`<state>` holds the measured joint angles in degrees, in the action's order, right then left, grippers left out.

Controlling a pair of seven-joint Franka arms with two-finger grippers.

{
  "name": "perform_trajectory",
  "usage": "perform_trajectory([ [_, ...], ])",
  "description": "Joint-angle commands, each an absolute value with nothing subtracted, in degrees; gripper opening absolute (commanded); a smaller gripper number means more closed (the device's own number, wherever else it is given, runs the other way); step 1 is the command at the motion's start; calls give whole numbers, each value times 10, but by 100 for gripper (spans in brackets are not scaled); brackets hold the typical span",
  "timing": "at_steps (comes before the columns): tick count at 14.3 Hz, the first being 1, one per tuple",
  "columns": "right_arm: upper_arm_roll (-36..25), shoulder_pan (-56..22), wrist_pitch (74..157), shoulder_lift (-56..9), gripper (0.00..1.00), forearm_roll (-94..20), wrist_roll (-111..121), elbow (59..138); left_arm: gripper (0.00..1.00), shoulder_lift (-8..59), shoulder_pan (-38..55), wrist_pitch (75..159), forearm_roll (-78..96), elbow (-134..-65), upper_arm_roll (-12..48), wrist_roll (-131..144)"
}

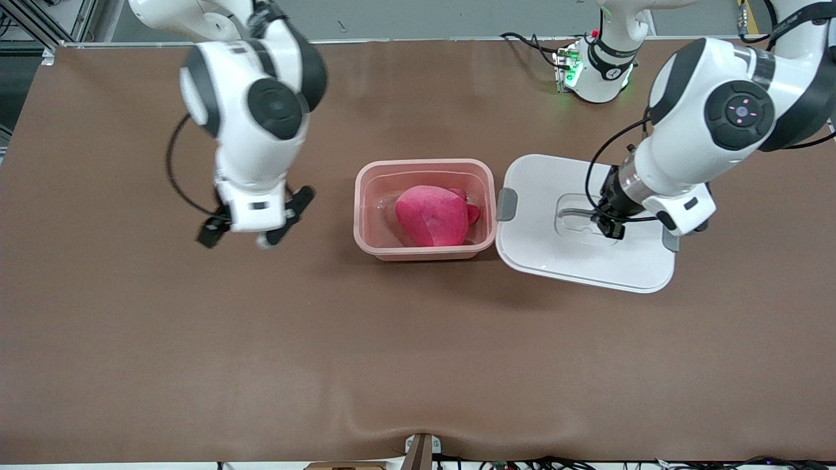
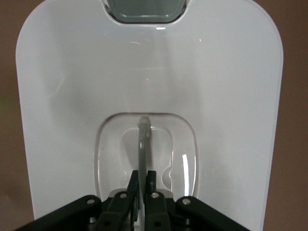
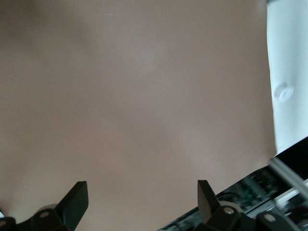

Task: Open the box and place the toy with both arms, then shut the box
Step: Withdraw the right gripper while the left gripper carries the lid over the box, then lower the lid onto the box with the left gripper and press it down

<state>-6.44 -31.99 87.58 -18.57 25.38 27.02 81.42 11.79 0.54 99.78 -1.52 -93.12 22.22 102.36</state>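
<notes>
The left pincer (image 2: 142, 192) is closed tight on the lid handle (image 2: 142, 144); lift the lid (image 1: 575, 261) level, centre it over the pink box (image 1: 366, 225) holding the plush toy (image 1: 434, 215). The right pincer (image 1: 255, 225) waits wide open, empty, over the desk (image 1: 418, 359).

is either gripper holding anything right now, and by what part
The left gripper is shut on the thin grey handle in the middle recess of the lid, beside the box. The right gripper is open over bare table, holding nothing.
</notes>
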Motion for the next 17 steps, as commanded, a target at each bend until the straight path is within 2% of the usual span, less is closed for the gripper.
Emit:
perform_trajectory([
  [1, -53, -248, 875, -157, 100, 195, 193, 824, 0, 124, 31, 1012, -13, -930, 223, 1071],
  [7, -53, -98, 881, -114, 100, 67, 134, 830, 0, 148, 121, 1041, -16, -917, 223, 1212],
  [11, -53, -24, 893, -72, 100, 1, 116, 870, 0, 178, 182, 1074, -35, -910, 222, 1313],
  [13, -53, -3, 884, -55, 100, -24, 83, 872, 0, 193, 209, 1093, -37, -910, 221, 1360],
  [17, -47, -9, 840, -32, 100, -27, 22, 873, 0, 224, 252, 1104, -86, -902, 222, 1453],
])
